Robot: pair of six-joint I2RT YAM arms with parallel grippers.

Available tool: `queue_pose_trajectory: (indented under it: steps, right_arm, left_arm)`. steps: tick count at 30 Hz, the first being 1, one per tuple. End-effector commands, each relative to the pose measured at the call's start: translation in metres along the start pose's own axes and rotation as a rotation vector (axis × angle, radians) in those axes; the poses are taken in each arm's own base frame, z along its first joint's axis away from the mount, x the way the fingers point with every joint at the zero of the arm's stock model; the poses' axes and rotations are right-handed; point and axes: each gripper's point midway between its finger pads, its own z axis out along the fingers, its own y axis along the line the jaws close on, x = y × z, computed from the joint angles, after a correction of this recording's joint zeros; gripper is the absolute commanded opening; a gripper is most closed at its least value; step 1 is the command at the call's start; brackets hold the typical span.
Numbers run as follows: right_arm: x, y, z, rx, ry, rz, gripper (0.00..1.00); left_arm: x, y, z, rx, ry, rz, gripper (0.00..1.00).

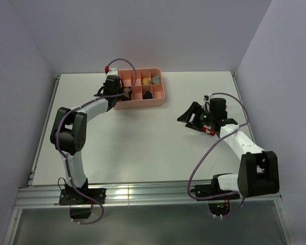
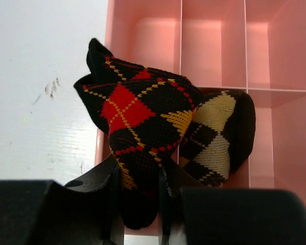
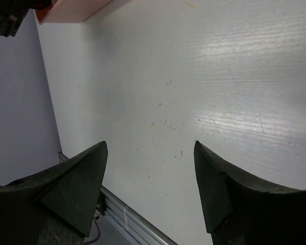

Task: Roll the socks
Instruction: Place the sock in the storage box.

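Scene: a white table seen from above, with a pink compartment tray toward its far side and two robot arms reaching in from the near edge.

Left gripper: at the tray's left end, its two dark fingers are pinched onto the lower part of a bunched sock.

Red-orange argyle sock: black with red diamonds and thin yellow lines. It is the sock held by the left gripper. It sits bundled over the tray's left wall, with two black tips sticking out past that wall over the table.

Tan argyle sock: black with cream and tan diamonds, bunched up. It lies inside the tray in the row nearer the arms, toward the tray's left end, and touches the right side of the held sock. Which column it is in is unclear.

Tray compartments: the far-row cells seen by the left wrist camera are bare pink, except the one at the right edge, which shows something yellow. In the overhead view a few small things sit in cells toward the tray's right end, too small to identify.

Right gripper: its jaws are spread wide with nothing between them. It hangs above bare table, well to the right of the tray and nearer the arms.

Right wrist view: only a corner of the tray shows, at the top left.
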Motion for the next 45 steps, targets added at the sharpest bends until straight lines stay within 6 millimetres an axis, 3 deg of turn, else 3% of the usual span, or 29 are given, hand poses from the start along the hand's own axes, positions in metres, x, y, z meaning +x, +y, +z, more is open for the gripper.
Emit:
queue_pose_trajectory:
  steps: [1, 12, 19, 30, 33, 40, 45]
  right_arm:
    - [-0.003, 0.001, 0.001, -0.027, -0.011, -0.009, 0.75]
    - [0.001, 0.005, 0.003, -0.068, 0.020, -0.006, 0.72]
    - [0.000, 0.005, 0.003, -0.068, 0.016, -0.010, 0.72]
    - [0.003, 0.005, 0.006, -0.084, 0.033, 0.004, 0.72]
    - [0.004, 0.005, 0.006, -0.091, 0.039, 0.004, 0.72]
    - [0.004, 0.006, 0.007, -0.096, 0.040, 0.005, 0.72]
    - [0.005, 0.007, 0.007, -0.103, 0.046, 0.011, 0.72]
  left_arm:
    - [-0.009, -0.012, 0.002, 0.048, -0.008, -0.035, 0.00]
    - [0.015, 0.017, 0.014, -0.070, 0.099, -0.071, 0.00]
    - [0.032, 0.013, 0.027, -0.058, 0.202, -0.048, 0.00]
    - [0.068, 0.029, 0.036, -0.084, 0.360, -0.034, 0.00]
    - [0.063, 0.027, 0.034, -0.070, 0.353, -0.034, 0.01]
    - [-0.004, 0.031, 0.011, -0.073, 0.198, -0.050, 0.44]
    - [-0.026, 0.034, 0.003, -0.088, 0.162, -0.046, 0.63]
